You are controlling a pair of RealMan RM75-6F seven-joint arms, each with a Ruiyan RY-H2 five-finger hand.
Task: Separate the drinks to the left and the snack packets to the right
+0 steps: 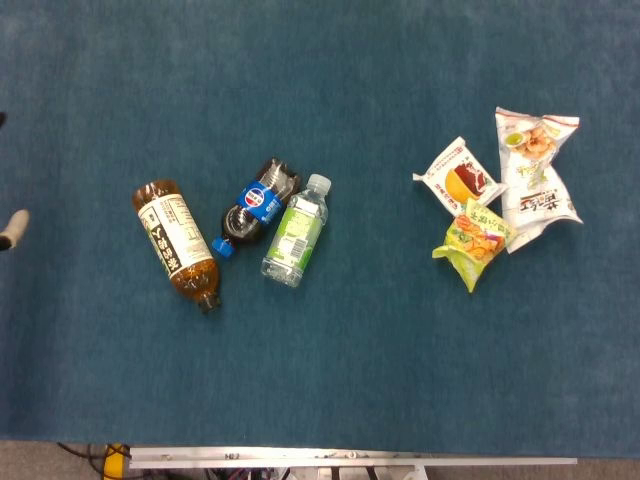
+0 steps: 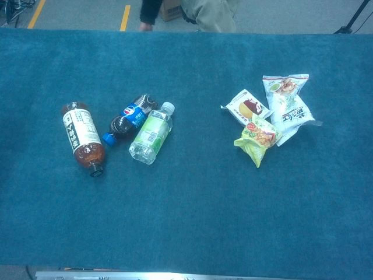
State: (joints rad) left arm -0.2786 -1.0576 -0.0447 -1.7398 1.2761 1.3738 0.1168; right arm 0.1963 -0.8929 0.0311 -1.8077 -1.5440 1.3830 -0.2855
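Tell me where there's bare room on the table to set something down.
Widest free patch: the blue cloth along the near side, in front of the bottles and packets. The whole far strip is bare too. Crowded: the tea bottle, cola bottle and water bottle cluster.

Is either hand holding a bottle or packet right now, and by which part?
Nothing is held: all bottles and packets lie free on the table. Only a sliver of the left hand shows at the edge; the right hand is out of view.
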